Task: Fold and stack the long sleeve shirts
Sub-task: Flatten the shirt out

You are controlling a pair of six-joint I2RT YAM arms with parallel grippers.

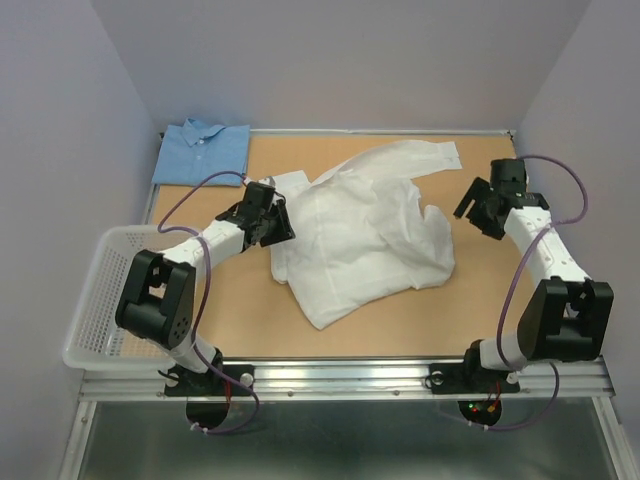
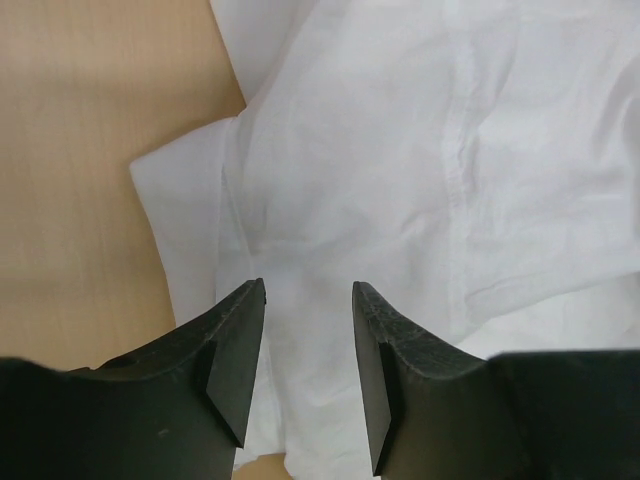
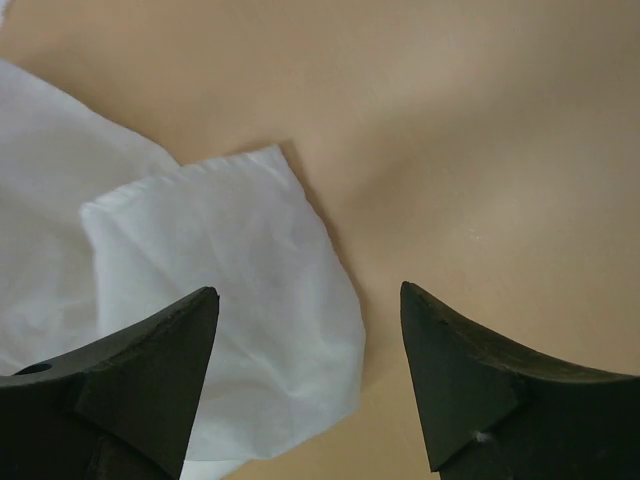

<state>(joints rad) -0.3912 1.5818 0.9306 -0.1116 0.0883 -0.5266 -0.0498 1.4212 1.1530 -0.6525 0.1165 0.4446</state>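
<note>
While both jaws gape, the white shirt (image 1: 360, 235) sprawls between them, blue shirt (image 1: 203, 150) and basket (image 1: 95, 300) leftward.

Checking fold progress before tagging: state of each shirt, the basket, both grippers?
white shirt: rumpled, not neatly folded, mid-table.
light blue shirt: folded flat, far left corner.
basket: upright at the left table edge.
left gripper: open, over the white shirt's left edge.
right gripper: open wide, holding nothing, near a loose corner of the white shirt.
</note>
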